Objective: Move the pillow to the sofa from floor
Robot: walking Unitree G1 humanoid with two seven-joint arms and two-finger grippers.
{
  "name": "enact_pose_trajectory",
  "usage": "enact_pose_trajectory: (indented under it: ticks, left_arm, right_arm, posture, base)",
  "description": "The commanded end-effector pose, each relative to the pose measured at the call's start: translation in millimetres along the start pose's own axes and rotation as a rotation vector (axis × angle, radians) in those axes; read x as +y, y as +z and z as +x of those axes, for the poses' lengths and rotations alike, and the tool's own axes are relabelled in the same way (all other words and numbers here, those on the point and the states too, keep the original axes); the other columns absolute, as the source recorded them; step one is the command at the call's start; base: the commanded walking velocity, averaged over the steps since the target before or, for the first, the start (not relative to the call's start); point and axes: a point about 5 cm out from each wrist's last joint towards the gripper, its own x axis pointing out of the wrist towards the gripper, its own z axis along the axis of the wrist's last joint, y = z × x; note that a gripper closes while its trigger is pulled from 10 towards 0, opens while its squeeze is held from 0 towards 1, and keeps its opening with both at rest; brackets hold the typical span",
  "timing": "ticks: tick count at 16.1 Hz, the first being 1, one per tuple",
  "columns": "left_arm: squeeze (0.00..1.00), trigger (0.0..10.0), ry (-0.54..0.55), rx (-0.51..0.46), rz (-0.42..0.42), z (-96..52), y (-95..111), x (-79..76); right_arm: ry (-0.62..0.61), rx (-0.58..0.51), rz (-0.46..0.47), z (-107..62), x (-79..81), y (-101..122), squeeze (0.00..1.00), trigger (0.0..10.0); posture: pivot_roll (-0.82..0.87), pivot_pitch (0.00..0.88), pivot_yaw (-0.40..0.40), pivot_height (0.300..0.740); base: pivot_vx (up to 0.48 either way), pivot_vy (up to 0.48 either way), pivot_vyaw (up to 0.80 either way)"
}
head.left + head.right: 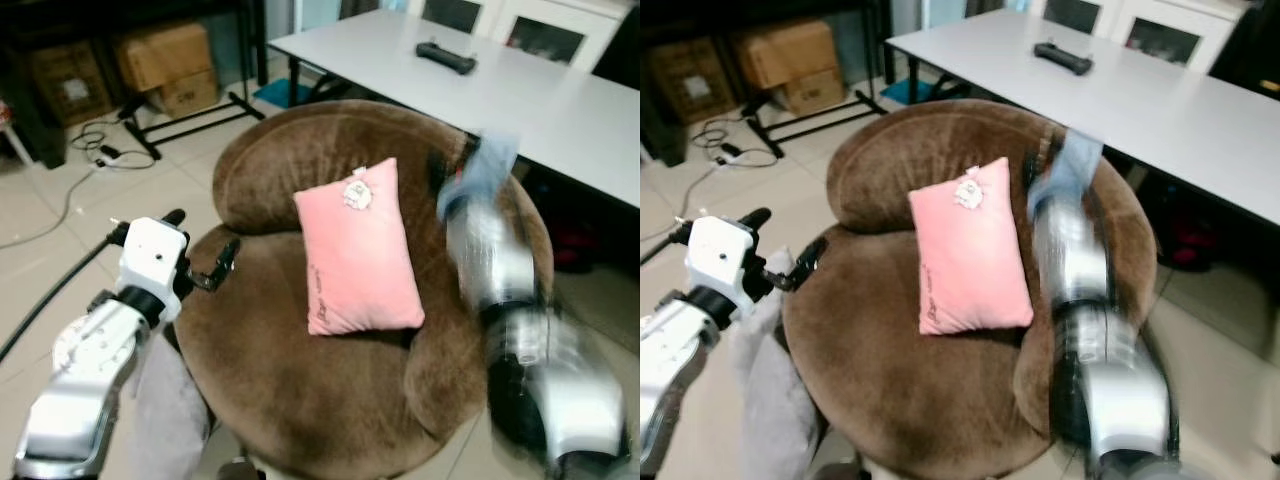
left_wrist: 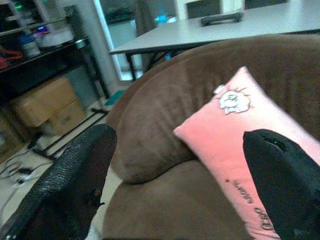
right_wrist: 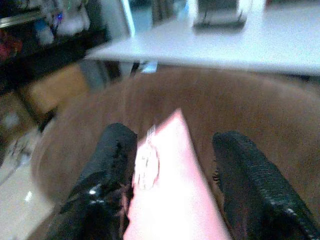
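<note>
I see the pink pillow (image 1: pixel 358 250) lying on the seat of the round brown sofa (image 1: pixel 330 400), its top edge leaning against the backrest. My left claw (image 1: pixel 205 262) hovers at the sofa's left rim, fingers spread and empty. My right claw (image 3: pixel 172 175) is blurred above the backrest (the arm is smeared in both eye views); its fingers stand apart with nothing between them. A white counter (image 1: pixel 560 100) stands behind the sofa.
</note>
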Motion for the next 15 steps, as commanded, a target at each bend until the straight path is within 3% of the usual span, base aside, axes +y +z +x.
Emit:
enact_pose_trajectory:
  ticks: [1, 2, 3, 5, 7, 10, 15]
  left_arm:
    - [0.00, 10.0, 0.020, 0.006, 0.001, 1.8, -2.0, -4.0]
    - [0.00, 10.0, 0.029, 0.008, -0.008, 1.6, -2.9, -5.1]
    - [0.00, 10.0, 0.043, 0.009, -0.013, 1.6, -3.9, -7.8]
    - [0.00, 10.0, 0.086, 0.004, 0.014, 0.6, -5.2, -10.1]
    - [0.00, 10.0, 0.108, 0.000, 0.020, 1.5, -6.9, -9.9]
    - [0.00, 10.0, 0.116, -0.002, 0.040, 0.4, -8.3, -8.2]
    - [0.00, 10.0, 0.128, -0.013, 0.059, -3.7, -10.3, -4.8]
  right_arm:
    - [0.039, -0.060, -0.068, -12.4, 1.9, 8.6, 1.00, 10.0]
    - [0.049, -0.070, -0.099, -19.1, 0.9, 3.6, 0.20, 10.0]
    - [0.079, -0.041, -0.130, -35.0, -1.4, -10.6, 0.00, 10.0]
    - [0.045, 0.028, -0.168, -67.2, -9.4, -33.1, 0.00, 10.0]
    - [0.008, 0.080, -0.158, -87.6, -9.3, -47.0, 0.00, 10.0]
    - [-0.011, 0.074, -0.203, -94.7, -10.7, -46.7, 0.00, 10.0]
    - [-0.008, 0.081, -0.239, -96.5, -11.1, -39.5, 0.00, 10.0]
  posture:
    - [0.08, 0.000, -0.034, 0.740]
    - [0.08, 0.000, -0.034, 0.740]
    - [0.06, 0.000, -0.027, 0.740]
    - [0.05, 0.000, -0.026, 0.740]
    - [0.05, 0.000, -0.025, 0.740]
    - [0.04, 0.000, -0.023, 0.740]
    - [0.05, 0.000, -0.027, 0.740]
  base:
    - [0.000, 0.000, 0.00]
    - [0.000, 0.000, 0.00]
    - [0.000, 0.000, 0.00]
    - [0.000, 0.000, 0.00]
    - [0.000, 0.000, 0.00]
    - [0.000, 0.000, 0.00]
    - [-0.241, 0.000, 0.00]
